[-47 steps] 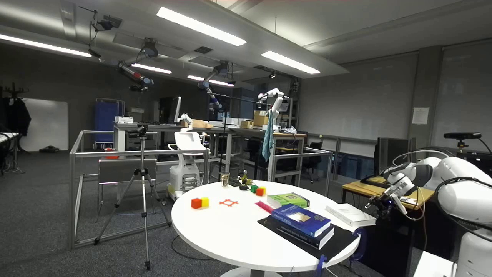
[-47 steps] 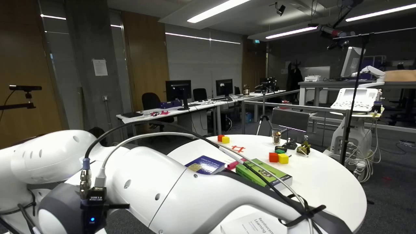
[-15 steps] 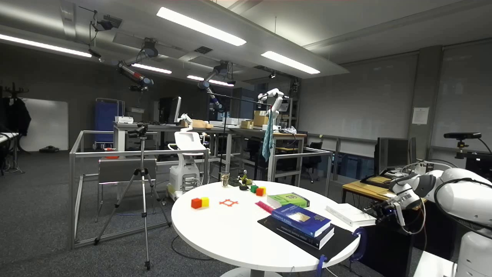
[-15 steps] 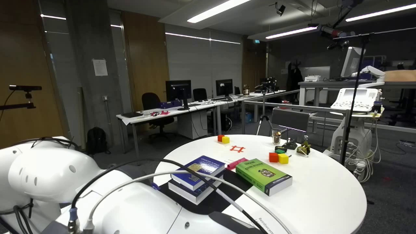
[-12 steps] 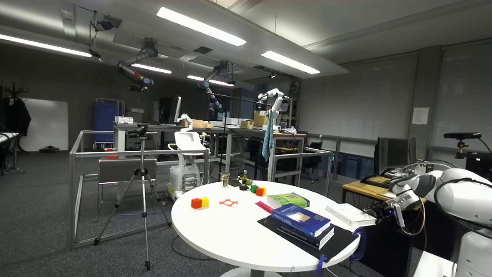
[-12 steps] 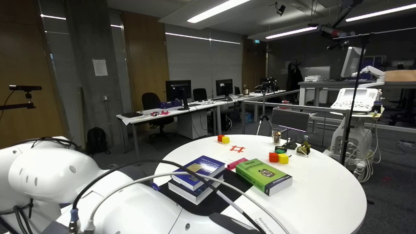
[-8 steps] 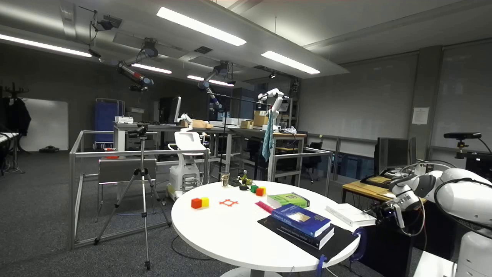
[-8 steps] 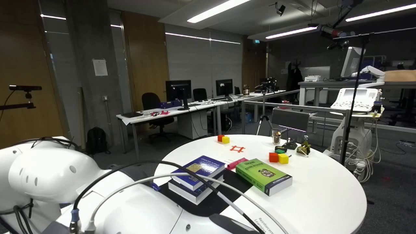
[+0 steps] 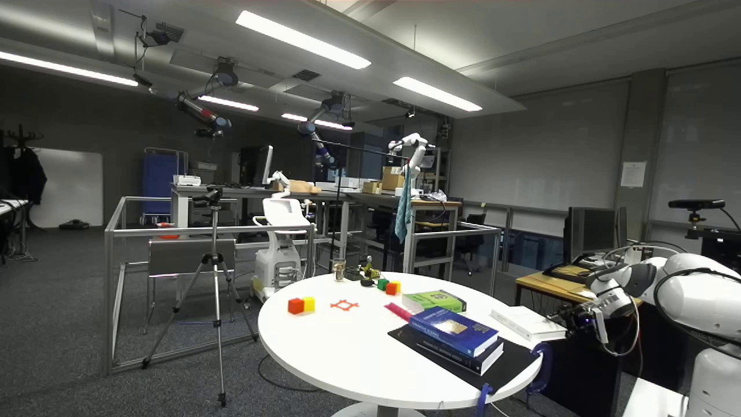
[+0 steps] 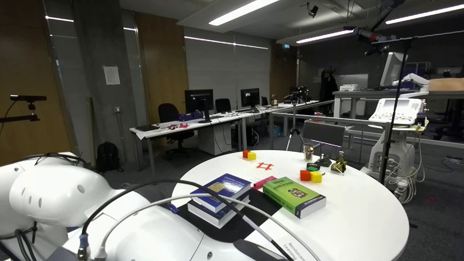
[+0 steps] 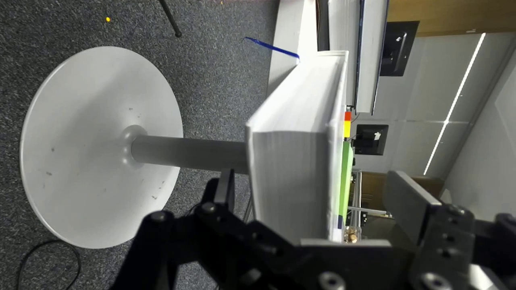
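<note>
- At the rim of the round white table (image 9: 341,359), we find the white book (image 9: 525,321) lying flat, its outer end jutting past the edge.
- Gripper (image 11: 312,181): we see the jaws spread wide with nothing gripped — whether the tips overlap the book, we cannot tell.
- Relation that matters: the white book lies straight ahead of the gripper, on the table side. Wrist view is turned sideways; read upright, one finger is above the book's level and the other below — its thickness falls within the gap, nearer the lower finger.
- Long axis: from an exterior view we judge it runs from the table's inner part out over the rim, so the book points roughly end-on at the gripper, page edges foremost.
- Neighbours: we note the blue book (image 9: 454,330) atop a dark book (image 9: 457,358), and the green book (image 10: 294,194); all lie apart from the white book.
</note>
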You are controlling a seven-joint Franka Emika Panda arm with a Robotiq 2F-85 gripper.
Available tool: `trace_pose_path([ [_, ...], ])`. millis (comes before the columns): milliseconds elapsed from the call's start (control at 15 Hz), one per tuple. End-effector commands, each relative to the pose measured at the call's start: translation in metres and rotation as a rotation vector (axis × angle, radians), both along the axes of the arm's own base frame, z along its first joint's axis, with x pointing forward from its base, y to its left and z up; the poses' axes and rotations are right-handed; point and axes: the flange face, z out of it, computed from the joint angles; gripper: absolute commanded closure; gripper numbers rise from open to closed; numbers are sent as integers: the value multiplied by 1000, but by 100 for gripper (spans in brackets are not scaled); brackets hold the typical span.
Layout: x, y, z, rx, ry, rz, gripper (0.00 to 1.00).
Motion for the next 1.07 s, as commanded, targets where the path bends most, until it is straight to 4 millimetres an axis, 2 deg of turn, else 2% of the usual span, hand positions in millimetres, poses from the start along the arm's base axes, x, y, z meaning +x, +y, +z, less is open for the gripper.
trace_pose_path([
  [0,-10,-1,7,55,-65,3,0],
  [200,-21,0,9,85,-74,30,0],
  [333,-27,0,9,96,-82,40,4],
  [533,-31,0,7,101,-92,36,0],
  [1000,-16,0,5,97,-141,-27,0],
])
